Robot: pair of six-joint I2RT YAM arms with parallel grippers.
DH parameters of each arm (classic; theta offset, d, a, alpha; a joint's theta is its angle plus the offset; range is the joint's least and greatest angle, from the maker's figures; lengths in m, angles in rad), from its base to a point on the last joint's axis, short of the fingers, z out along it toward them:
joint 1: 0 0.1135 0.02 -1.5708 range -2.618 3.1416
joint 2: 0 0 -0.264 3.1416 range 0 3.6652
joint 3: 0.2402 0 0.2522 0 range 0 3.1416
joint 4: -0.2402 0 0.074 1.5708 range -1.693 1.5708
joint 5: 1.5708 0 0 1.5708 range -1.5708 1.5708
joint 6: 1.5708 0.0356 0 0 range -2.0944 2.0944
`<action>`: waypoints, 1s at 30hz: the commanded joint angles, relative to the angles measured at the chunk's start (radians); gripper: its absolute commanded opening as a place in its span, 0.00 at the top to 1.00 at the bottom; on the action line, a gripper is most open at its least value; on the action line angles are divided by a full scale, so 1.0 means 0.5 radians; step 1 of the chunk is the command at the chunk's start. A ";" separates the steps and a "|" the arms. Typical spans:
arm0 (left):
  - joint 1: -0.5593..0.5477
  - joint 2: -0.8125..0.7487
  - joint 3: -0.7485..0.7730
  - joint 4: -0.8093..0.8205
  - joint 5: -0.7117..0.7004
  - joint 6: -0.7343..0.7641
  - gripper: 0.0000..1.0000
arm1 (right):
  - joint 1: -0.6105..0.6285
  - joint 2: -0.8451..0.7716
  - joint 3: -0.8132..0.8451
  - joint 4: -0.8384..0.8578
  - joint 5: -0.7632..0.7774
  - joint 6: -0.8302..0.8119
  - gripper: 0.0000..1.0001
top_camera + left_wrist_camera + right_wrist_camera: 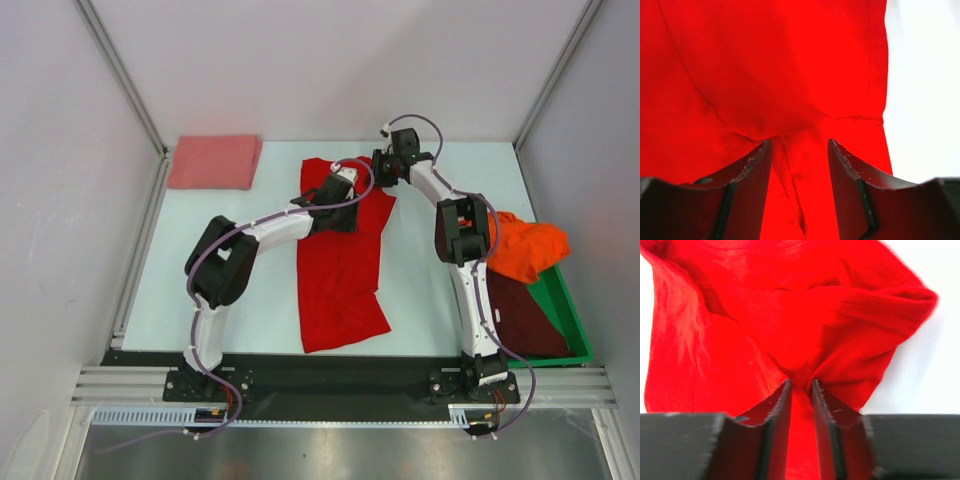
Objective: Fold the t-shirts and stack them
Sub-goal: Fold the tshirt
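So the red t-shirt (340, 290) is soft and floppy, we'd grab corners; right gripper (801, 385) pinches a bunched fold mid-frame, left gripper (800, 143) gapes over cloth

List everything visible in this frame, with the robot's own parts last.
red shirt: 1, bright red, middle of the table, partly folded
pink shirt: 1, salmon-pink, folded, far left corner
orange shirt: 1, orange, heaped at the bin's far end
maroon shirt: 1, dark maroon, in the bin, nearer than the orange one
bin: 1, green, right edge of the table
table: 1, pale, under everything
arms: 2, white and black, left arm and right arm, both reaching to the red shirt's far end
left gripper: 1, black, jaws apart over the red cloth
right gripper: 1, black, jaws pinching a bunch of red cloth
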 commanded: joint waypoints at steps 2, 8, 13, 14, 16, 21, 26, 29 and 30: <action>-0.001 -0.133 -0.045 0.046 -0.029 0.009 0.46 | 0.041 -0.036 0.051 0.059 -0.062 0.020 0.76; 0.002 -0.207 -0.063 0.037 -0.001 -0.003 0.46 | 0.044 -0.032 0.097 0.132 -0.105 0.109 0.89; 0.002 -0.238 -0.109 0.046 0.011 -0.016 0.46 | 0.038 -0.081 0.091 0.086 0.041 0.106 0.94; 0.002 -0.241 -0.115 0.046 0.011 -0.016 0.46 | 0.035 -0.106 0.058 0.120 0.048 0.100 0.94; 0.002 -0.244 -0.122 0.046 0.014 -0.022 0.46 | 0.029 -0.140 0.005 0.154 0.036 0.087 0.96; 0.009 -0.271 -0.152 0.061 0.014 -0.037 0.46 | 0.026 -0.109 0.063 0.172 -0.068 0.054 1.00; 0.018 -0.290 -0.162 0.067 0.026 -0.049 0.46 | 0.060 -0.097 0.103 0.203 -0.133 0.057 1.00; 0.024 -0.299 -0.168 0.070 0.026 -0.056 0.46 | 0.069 -0.094 0.113 0.227 -0.151 0.069 1.00; 0.024 -0.305 -0.171 0.067 0.023 -0.053 0.46 | 0.069 -0.082 0.128 0.230 -0.157 0.081 1.00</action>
